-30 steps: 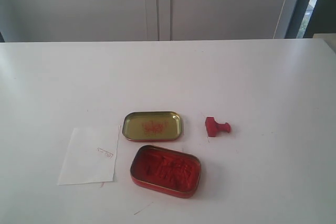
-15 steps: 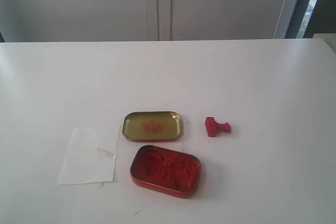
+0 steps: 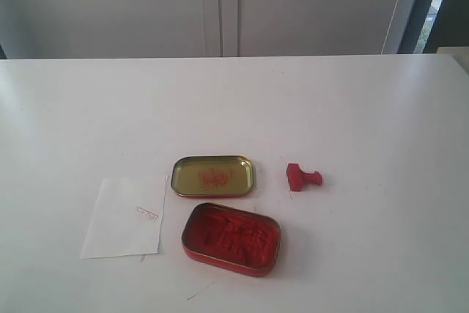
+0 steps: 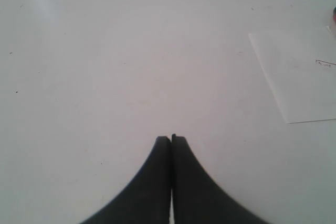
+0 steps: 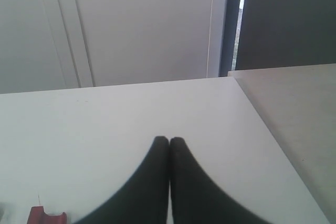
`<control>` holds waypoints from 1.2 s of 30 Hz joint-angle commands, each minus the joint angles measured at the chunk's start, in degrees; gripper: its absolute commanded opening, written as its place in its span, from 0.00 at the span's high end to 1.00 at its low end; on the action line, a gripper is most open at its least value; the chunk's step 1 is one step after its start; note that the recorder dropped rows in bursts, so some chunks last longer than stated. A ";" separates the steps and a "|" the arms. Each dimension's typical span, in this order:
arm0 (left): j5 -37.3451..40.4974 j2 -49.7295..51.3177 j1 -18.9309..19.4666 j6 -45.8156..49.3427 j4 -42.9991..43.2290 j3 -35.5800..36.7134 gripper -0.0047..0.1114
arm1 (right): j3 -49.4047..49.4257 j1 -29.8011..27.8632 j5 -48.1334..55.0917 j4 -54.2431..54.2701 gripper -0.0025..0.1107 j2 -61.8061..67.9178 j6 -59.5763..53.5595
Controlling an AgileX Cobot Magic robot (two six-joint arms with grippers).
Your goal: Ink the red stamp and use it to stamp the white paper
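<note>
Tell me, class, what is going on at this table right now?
Nothing is being handled yet. The red stamp lies on its side on the white table, beside the upturned tin lid and the open tin of red ink paste; the white paper, faintly marked in red, lies apart. The left claw and the right claw are both shut and empty.

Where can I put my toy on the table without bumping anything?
The white table is bare across its far half, behind the gold-lined tin lid and small red plastic stamp, and right of the stamp. Crowded at the front: thin white paper sheet, lid and red rectangular ink-paste tin sit close together.
</note>
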 commanded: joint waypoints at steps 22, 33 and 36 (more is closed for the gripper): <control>0.51 -0.27 0.10 -0.25 -0.09 0.43 0.96 | 0.19 -0.35 -0.38 -0.10 0.98 -18.11 -0.08; 0.51 -0.27 0.10 -0.25 -0.09 0.43 0.96 | 16.01 -0.35 -1.65 -0.10 0.98 -24.71 -0.08; 0.51 -0.27 0.10 -0.25 -0.09 0.43 0.96 | 18.26 -0.35 -1.54 -0.10 0.98 -24.71 -0.08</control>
